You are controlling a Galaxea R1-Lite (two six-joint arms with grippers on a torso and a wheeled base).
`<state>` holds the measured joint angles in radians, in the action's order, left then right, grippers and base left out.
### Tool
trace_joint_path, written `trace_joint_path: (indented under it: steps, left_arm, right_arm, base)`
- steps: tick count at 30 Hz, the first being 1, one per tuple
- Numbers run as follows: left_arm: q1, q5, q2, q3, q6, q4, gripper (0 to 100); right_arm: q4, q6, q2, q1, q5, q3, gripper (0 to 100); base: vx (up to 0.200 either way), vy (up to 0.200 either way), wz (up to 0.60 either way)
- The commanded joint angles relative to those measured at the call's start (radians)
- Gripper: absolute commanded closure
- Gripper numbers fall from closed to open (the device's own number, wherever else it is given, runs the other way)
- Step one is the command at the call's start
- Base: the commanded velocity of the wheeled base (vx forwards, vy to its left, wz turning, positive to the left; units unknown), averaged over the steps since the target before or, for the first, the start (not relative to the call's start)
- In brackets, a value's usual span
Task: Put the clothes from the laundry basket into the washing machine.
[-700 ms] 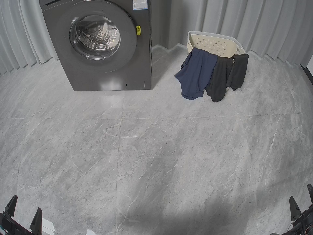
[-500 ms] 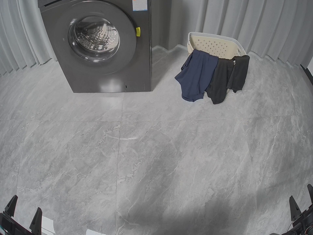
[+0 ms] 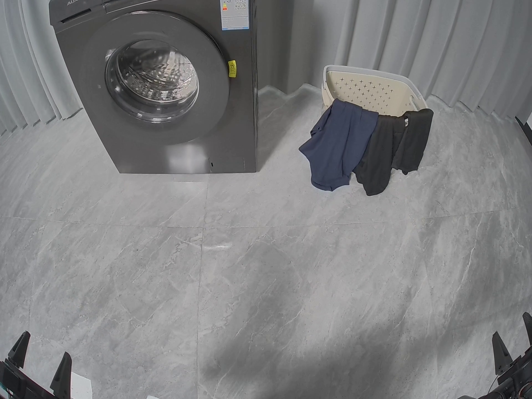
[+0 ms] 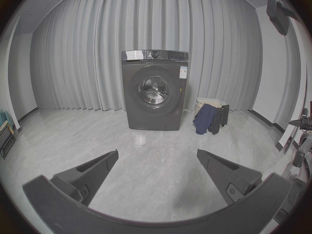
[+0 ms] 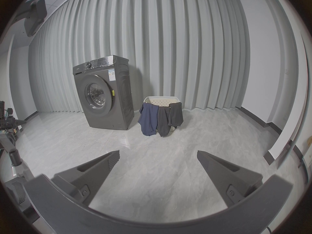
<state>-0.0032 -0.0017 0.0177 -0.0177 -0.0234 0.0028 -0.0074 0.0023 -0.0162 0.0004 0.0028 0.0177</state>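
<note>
- The blue cloth (image 3: 335, 148) and the black clothes (image 3: 390, 148) look soft, light and floppy. I think they will bend and sag when lifted, and a loose end could drag on the floor (image 3: 266, 284).
- Both hang over the near rim of the laundry basket (image 3: 368, 78). The blue one is on the left and the black ones are just beside it on the right, touching it. Their low ends reach down to the floor.
- The best spot to grab is probably up by the rim, where the cloth is bunched and thick. A thin edge could slip out.
- The basket stands far away on the right, close to the curtain (image 3: 432, 23). The washing machine (image 3: 160, 78) stands far away on the left, near the basket but not touching it. Its round door looks shut, so I think it must be opened first.
- The left pincer (image 4: 156, 151) is low at the near left. Its two fingers are apart and it holds nothing.
- The right pincer (image 5: 157, 151) is low at the near right. Its fingers are apart too, with nothing in them.
- The clothes are well apart from both pincers, with bare floor between. They are on the right pincer's side.
</note>
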Motion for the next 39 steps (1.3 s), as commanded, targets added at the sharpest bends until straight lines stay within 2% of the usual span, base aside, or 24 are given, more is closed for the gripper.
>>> trace_joint_path:
  steps: [1, 23, 32, 39]
  left_arm:
    - [0.000, 0.000, -0.013, 0.015, -0.003, -0.001, 0]
    - [0.000, 0.002, -0.013, 0.015, -0.007, -0.001, 0]
    - [0.000, 0.005, -0.013, 0.015, -0.007, 0.000, 0]
    - [0.000, 0.005, -0.013, 0.015, -0.009, 0.000, 0]
  right_arm:
    - [0.000, -0.001, 0.016, 0.001, 0.000, -0.018, 0]
    - [0.000, -0.001, 0.016, 0.001, 0.000, -0.018, 0]
    - [0.000, -0.002, 0.016, 0.001, 0.000, -0.018, 0]
    - [0.000, -0.002, 0.016, 0.001, 0.000, -0.018, 0]
  base:
    - [0.200, 0.000, 0.00]
    - [0.200, 0.000, 0.00]
    - [0.000, 0.000, 0.00]
    - [0.000, -0.200, 0.00]
